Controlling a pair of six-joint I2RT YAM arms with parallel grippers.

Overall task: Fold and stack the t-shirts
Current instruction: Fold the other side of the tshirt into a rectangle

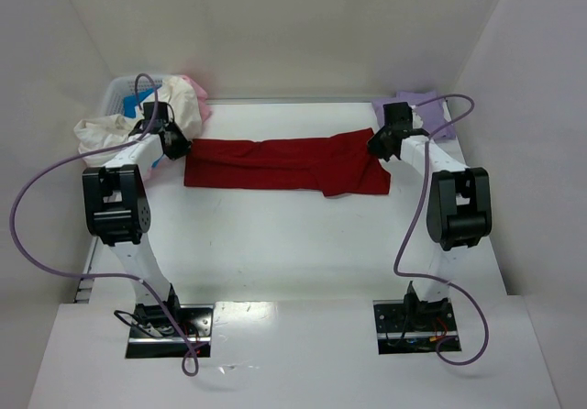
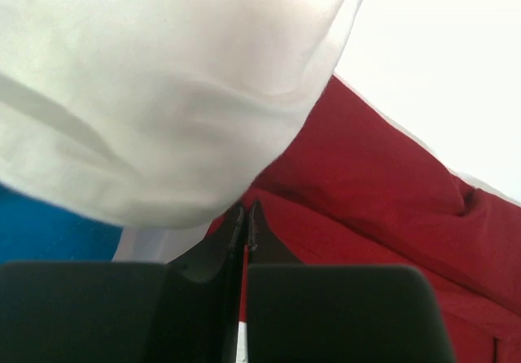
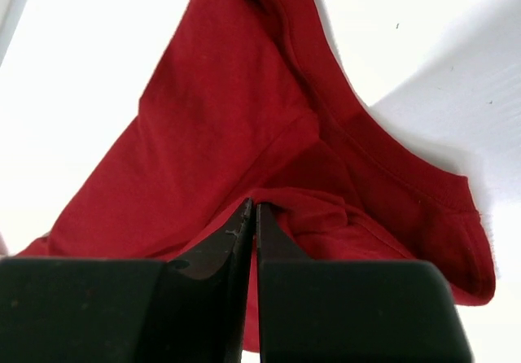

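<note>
While both hands sit at opposite ends of the red shirt [image 1: 284, 163], it lies as a long folded band across the far half of the table [image 1: 293, 244]. Fingers of the left hand [image 1: 174, 143] are pressed together, with a sliver of red between them in the wrist view; it reads as a pinch on the shirt's left edge. Fingers of the right hand [image 1: 381, 141] are together too, with red cloth puckered at the tips, so likely a thin pinch at the sleeve end. Risk one: either bite is shallow, so a lift or pull could slip a layer and open the fold. Risk two: the cream shirt [image 1: 105, 132] spills from the basket [image 1: 119, 88] right over the left hand and could be dragged onto the red. Risk three: the lavender shirt [image 1: 431, 111] lies just beyond the right hand, and a swing outward could knock it askew.
</note>
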